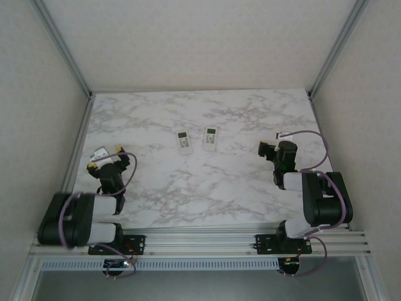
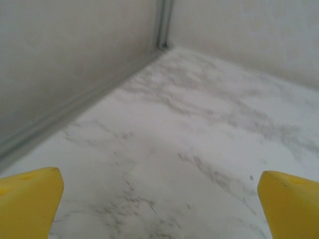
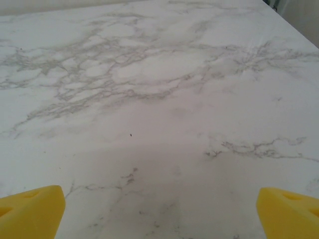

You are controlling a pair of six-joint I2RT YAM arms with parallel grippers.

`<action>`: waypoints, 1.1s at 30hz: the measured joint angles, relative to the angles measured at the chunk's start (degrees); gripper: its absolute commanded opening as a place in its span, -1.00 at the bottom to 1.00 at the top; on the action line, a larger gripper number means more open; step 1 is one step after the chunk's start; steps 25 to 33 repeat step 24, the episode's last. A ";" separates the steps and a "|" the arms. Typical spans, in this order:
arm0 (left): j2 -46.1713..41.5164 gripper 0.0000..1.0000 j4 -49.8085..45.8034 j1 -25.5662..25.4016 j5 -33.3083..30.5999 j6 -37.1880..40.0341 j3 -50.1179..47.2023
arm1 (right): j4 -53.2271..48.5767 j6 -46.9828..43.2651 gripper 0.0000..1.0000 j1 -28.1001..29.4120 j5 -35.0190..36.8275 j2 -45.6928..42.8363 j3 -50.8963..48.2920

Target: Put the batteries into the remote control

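Left jaws: spread wide, yellow fingertips (image 2: 31, 203) at the bottom corners of the left wrist view, nothing but bare marble between them.
Right jaws: spread just as wide, yellow fingertips (image 3: 30, 209) far apart, gripping nothing.
Remotes: a left remote (image 1: 183, 142) and a right remote (image 1: 210, 138), both white, lie face up just beside each other, not touching, toward the far middle of the bench (image 1: 188, 188).
Left arm (image 1: 109, 179): by the bench's left edge, well apart from the remotes.
Right arm (image 1: 288, 166): by the right edge, also well apart.
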 measured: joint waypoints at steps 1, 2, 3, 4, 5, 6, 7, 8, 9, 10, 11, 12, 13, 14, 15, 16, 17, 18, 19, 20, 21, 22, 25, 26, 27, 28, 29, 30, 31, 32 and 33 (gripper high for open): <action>3.37 0.99 0.83 0.11 0.96 0.22 1.11 | 0.11 -0.04 0.98 0.00 -0.04 0.00 0.00; 5.09 0.99 1.33 0.13 2.01 0.46 1.86 | 0.13 -0.07 0.98 0.00 -0.11 0.00 0.00; 5.68 0.99 2.54 0.11 2.58 0.63 2.05 | 0.11 -0.07 0.98 0.00 -0.13 0.00 0.00; 5.66 0.99 3.26 0.13 3.13 0.83 2.32 | 0.13 -0.07 0.98 0.00 -0.13 0.00 0.00; 5.66 0.99 4.33 0.13 3.34 0.87 2.51 | 0.13 -0.09 0.98 0.00 -0.13 0.00 0.00; 5.66 0.99 5.11 0.13 3.52 0.94 2.64 | 0.13 -0.11 0.98 0.00 -0.13 0.00 0.00; 5.62 0.99 5.62 0.13 3.69 1.05 2.89 | 0.13 -0.17 0.98 0.00 -0.13 0.00 0.00; 5.62 0.99 6.29 0.11 3.74 1.07 2.95 | 0.13 -0.20 0.98 0.00 -0.13 0.00 0.00; 5.60 0.99 6.62 0.11 3.78 1.07 2.95 | 0.13 -0.20 0.97 0.00 -0.13 0.00 0.00; 5.60 0.99 6.86 0.11 3.91 1.07 2.95 | 0.13 -0.20 0.98 0.00 -0.13 0.00 0.00; 5.60 0.99 7.10 0.11 3.98 1.07 2.95 | 0.13 -0.20 0.97 0.00 -0.13 0.00 0.00; 5.60 0.99 7.21 0.11 4.15 1.07 2.95 | 0.11 -0.20 0.98 0.00 -0.13 0.00 0.00; 5.60 0.99 7.32 0.11 4.31 1.07 2.95 | 0.13 -0.20 0.98 0.00 -0.13 0.00 0.00; 5.60 0.99 7.39 0.11 4.39 1.07 2.95 | 0.13 -0.20 0.98 0.00 -0.13 0.00 0.00; 5.60 0.99 7.48 0.11 4.55 1.07 2.95 | 0.13 -0.20 0.98 0.00 -0.13 -0.02 0.00; 5.60 0.99 7.54 0.11 4.57 1.07 2.95 | 0.13 -0.22 0.97 0.00 -0.13 0.00 0.00; 5.60 0.99 7.54 0.11 4.57 1.07 2.95 | 0.11 -0.20 0.97 0.00 -0.13 0.00 0.00; 5.60 0.99 7.54 0.11 4.57 1.07 2.95 | 0.11 -0.22 0.97 0.00 -0.13 0.00 0.00; 5.60 0.99 7.54 0.11 4.59 1.07 2.95 | 0.11 -0.22 0.98 0.00 -0.13 0.00 0.00; 5.60 0.99 7.54 0.11 4.59 1.07 2.95 | 0.13 -0.22 0.98 0.00 -0.13 0.00 0.00; 5.60 0.99 7.54 0.11 4.57 1.07 2.95 | 0.13 -0.22 0.97 0.00 -0.13 0.00 0.00; 5.60 0.99 7.56 0.11 4.59 1.07 2.95 | 0.13 -0.22 0.98 0.00 -0.13 0.00 0.00; 5.60 0.99 7.54 0.11 4.59 1.07 2.95 | 0.13 -0.22 0.98 0.00 -0.13 0.00 0.00; 5.60 0.99 7.54 0.11 4.59 1.07 2.95 | 0.13 -0.22 0.98 0.00 -0.13 0.00 0.00; 5.60 0.99 7.54 0.11 4.59 1.07 2.95 | 0.13 -0.22 0.98 0.00 -0.13 0.00 0.00; 5.60 0.99 7.54 0.11 4.59 1.07 2.95 | 0.13 -0.22 0.98 0.00 -0.13 0.00 0.00; 5.60 0.99 7.54 0.11 4.59 1.07 2.95 | 0.13 -0.22 0.98 0.00 -0.13 0.00 0.00; 5.60 0.99 7.54 0.11 4.59 1.07 2.95 | 0.13 -0.22 0.98 0.00 -0.13 0.00 0.00; 5.60 0.99 7.54 0.11 4.59 1.07 2.95 | 0.13 -0.22 0.98 0.00 -0.13 0.00 0.00; 5.60 0.99 7.54 0.11 4.59 1.07 2.95 | 0.13 -0.22 0.98 0.00 -0.13 0.00 0.00; 5.60 0.99 7.54 0.11 4.59 1.07 2.95 | 0.13 -0.22 0.98 0.00 -0.13 0.00 0.00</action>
